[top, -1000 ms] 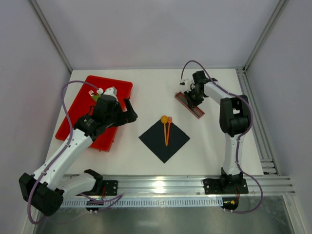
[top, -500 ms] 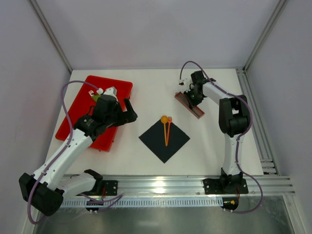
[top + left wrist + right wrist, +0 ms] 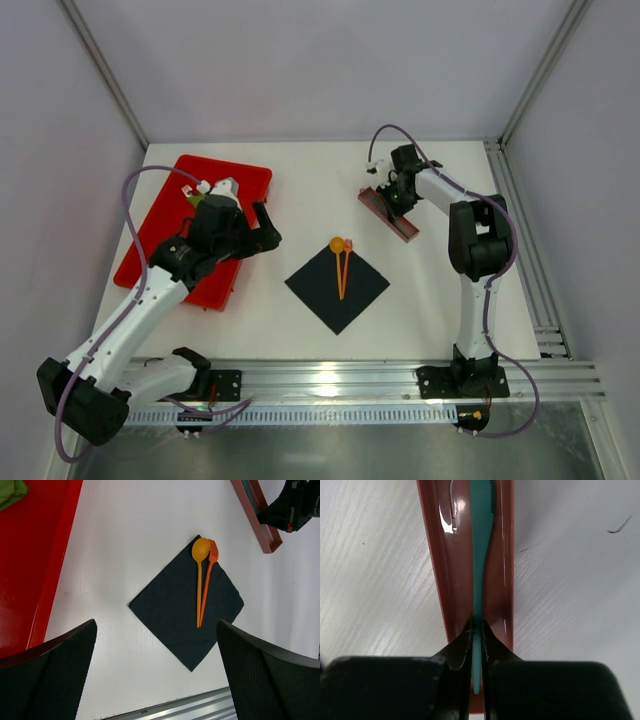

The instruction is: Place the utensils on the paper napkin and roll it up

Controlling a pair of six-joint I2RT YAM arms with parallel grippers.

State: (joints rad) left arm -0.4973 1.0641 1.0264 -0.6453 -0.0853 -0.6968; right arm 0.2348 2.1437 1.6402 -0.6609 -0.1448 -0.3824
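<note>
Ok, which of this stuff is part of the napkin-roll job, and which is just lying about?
In the job: black napkin; orange spoon and fork lying on it; teal knife, pinched by the right gripper.
Lying about: brown tray under the knife; red tray; green piece on it.

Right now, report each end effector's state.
Left end effector: open, empty.
Right end effector: closed on the teal plastic knife in the long narrow brown tray.
</note>
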